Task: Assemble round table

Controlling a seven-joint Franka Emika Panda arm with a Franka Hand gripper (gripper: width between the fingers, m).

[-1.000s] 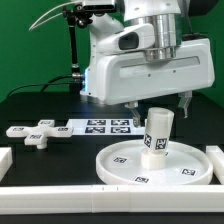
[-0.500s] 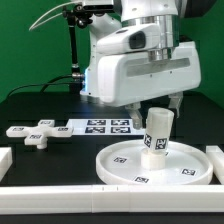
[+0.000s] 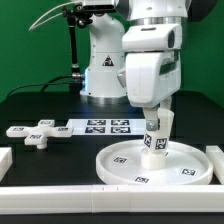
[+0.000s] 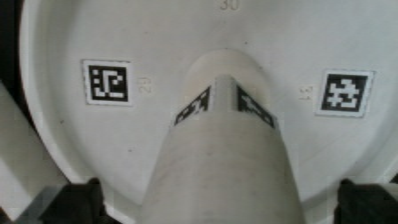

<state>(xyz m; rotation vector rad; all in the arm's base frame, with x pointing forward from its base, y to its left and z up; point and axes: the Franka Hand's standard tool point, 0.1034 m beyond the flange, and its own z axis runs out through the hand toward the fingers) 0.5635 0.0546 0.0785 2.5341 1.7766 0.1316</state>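
Was set against a flat green backdrop (image 3: 30, 40) filling the upper frame. Had a black tabletop (image 3: 40, 105) across the middle, evenly lit. Showed a thin black pole (image 3: 72, 50) with cables upper left, white border bar (image 3: 60, 195) along the bottom.

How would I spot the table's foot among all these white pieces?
Start at the big round disc in the foreground. Look past the flat marker board toward the exterior view's left: the foot lies there, the only cross-shaped piece.

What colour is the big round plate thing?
White, with small black-and-white tags; the round disc shows best in the exterior view.
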